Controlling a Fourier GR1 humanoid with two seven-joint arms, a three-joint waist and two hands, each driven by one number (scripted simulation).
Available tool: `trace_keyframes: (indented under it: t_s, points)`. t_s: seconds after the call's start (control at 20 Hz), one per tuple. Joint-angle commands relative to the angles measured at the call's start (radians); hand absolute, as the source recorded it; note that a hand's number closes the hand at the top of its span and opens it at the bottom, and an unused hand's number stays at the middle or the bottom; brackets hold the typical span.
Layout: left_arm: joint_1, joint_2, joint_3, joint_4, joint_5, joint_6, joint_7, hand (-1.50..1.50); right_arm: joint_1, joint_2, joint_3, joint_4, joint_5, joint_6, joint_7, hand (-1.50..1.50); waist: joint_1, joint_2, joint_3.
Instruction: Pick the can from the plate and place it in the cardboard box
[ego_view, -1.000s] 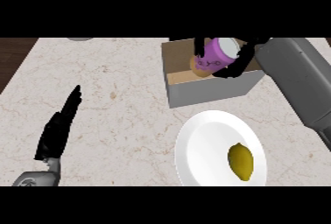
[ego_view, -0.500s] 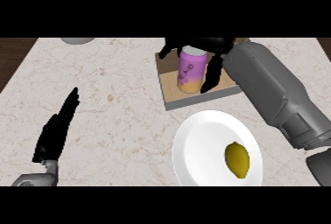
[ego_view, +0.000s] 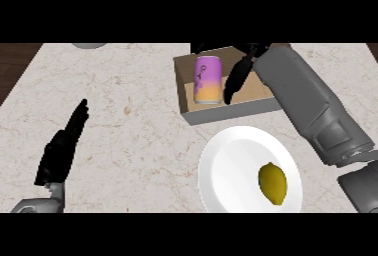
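Marble counter (ego_view: 133, 125): can (ego_view: 207, 80) now lies inside the box (ego_view: 221, 111), off the plate (ego_view: 232, 170); lemon (ego_view: 272, 183) remains there. My right hand (ego_view: 238, 80) has let go, fingers straight beside the can. Left hand (ego_view: 63, 147) rests open, left of box. Placement looks done.

left hand (ego_view: 63, 147): near left, flat, fingers straight, pointing far | right hand (ego_view: 240, 75): far right, fingers straight and relaxed, holding nothing | right forearm: grey, running near-right to far, tilted left
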Motion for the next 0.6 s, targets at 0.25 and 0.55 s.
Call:
trace_keyframes:
  t_s: [0.25, 0.55]
  points:
    - [-0.036, -0.016, -0.012, 0.005, -0.014, 0.007, 0.019, 0.00, -0.117, -0.060, -0.247, 0.175, -0.241, 0.188, 0.139, -1.50, 0.028, 0.025, 0.003]
    - [-0.049, -0.021, -0.029, 0.009, -0.010, -0.013, -0.006, 0.00, -0.114, -0.205, -0.307, 0.221, -0.282, 0.152, 0.187, -1.50, 0.059, 0.051, 0.004]
